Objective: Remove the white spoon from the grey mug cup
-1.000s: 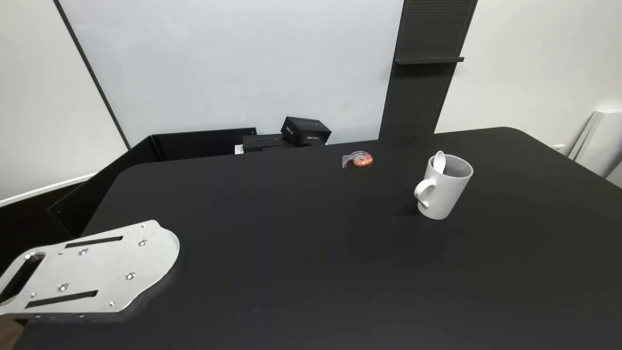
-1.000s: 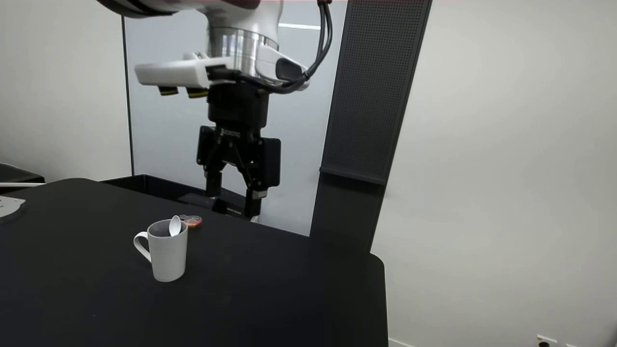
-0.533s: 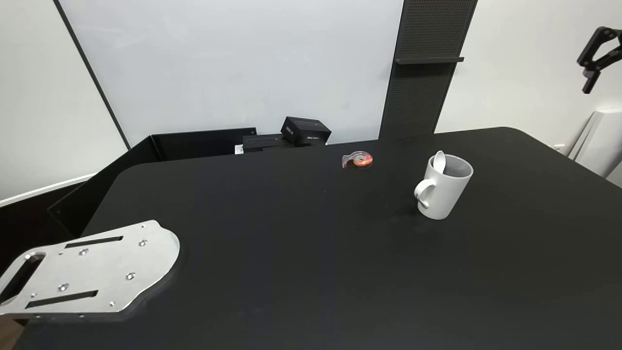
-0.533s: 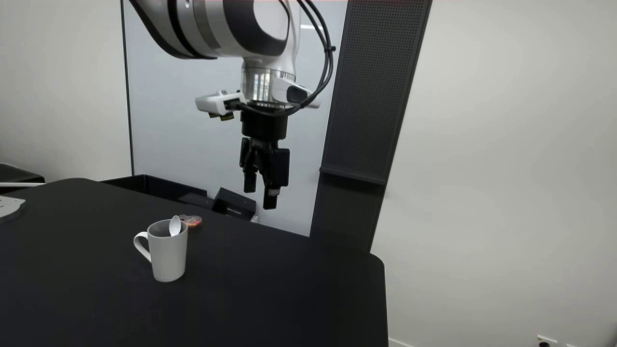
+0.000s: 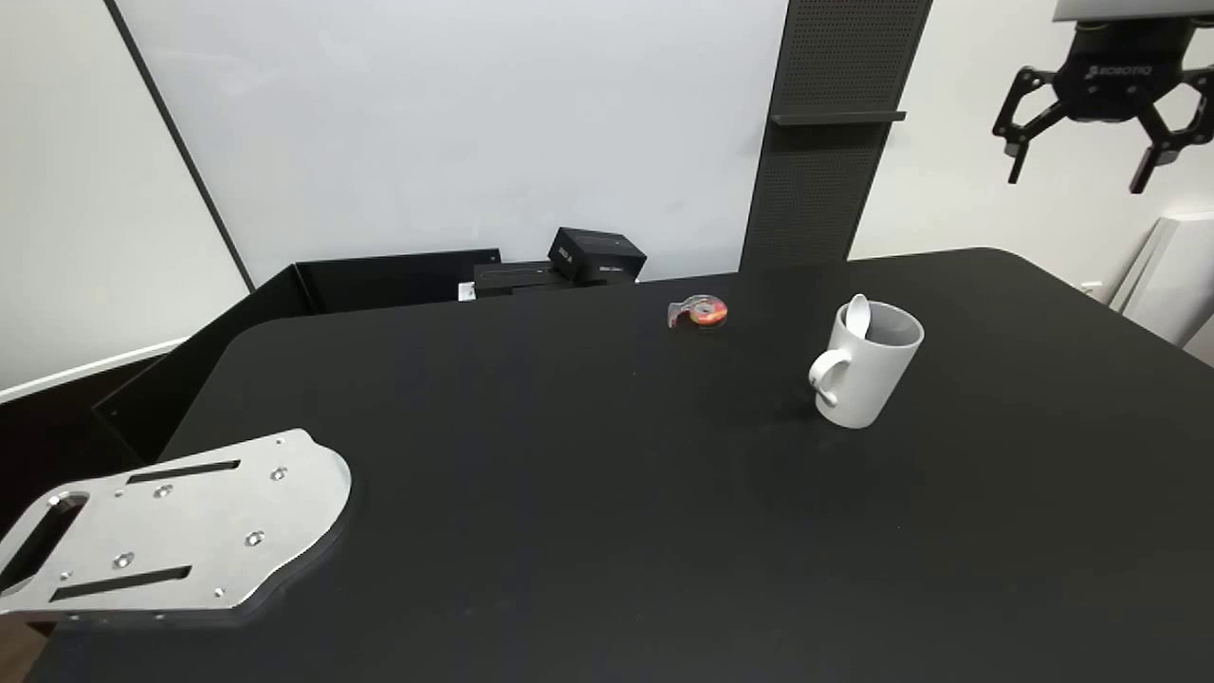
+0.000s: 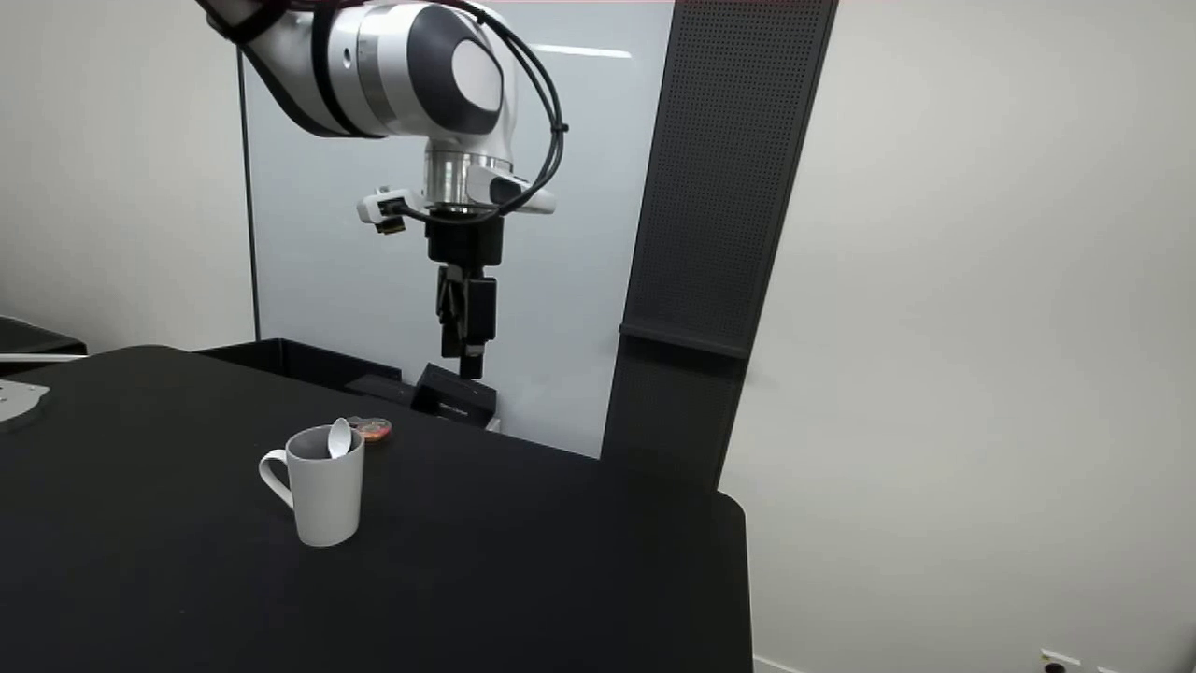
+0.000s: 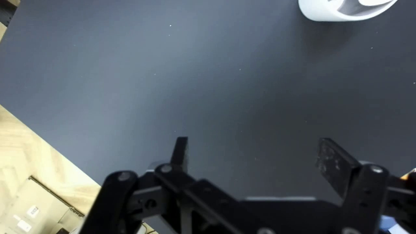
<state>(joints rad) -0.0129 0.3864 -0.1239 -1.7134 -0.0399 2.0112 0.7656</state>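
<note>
The grey mug cup [image 5: 863, 389] stands upright on the black table, and it also shows in an exterior view [image 6: 325, 500]. The white spoon [image 5: 857, 317] leans inside it with its oval bowl up above the rim, as also seen in an exterior view [image 6: 339, 437]. My gripper [image 5: 1076, 185] is open and empty, high above the table and apart from the mug. It points down, also in an exterior view [image 6: 461, 365]. In the wrist view the gripper's [image 7: 253, 139] jaws stand wide apart over bare table. The mug [image 7: 317, 12] is cut off at the top right there.
A tape dispenser [image 5: 707, 311] lies near the table's far edge. A silver metal plate [image 5: 209, 522] lies at the left in an exterior view. Black boxes [image 5: 597, 254] stand behind the table. In the wrist view a wooden floor [image 7: 48, 148] shows past the table edge.
My gripper has come into an exterior view from the right edge. Elsewhere it looks smaller and has turned, its fingers now nearly in line. The mug and spoon have not moved.
</note>
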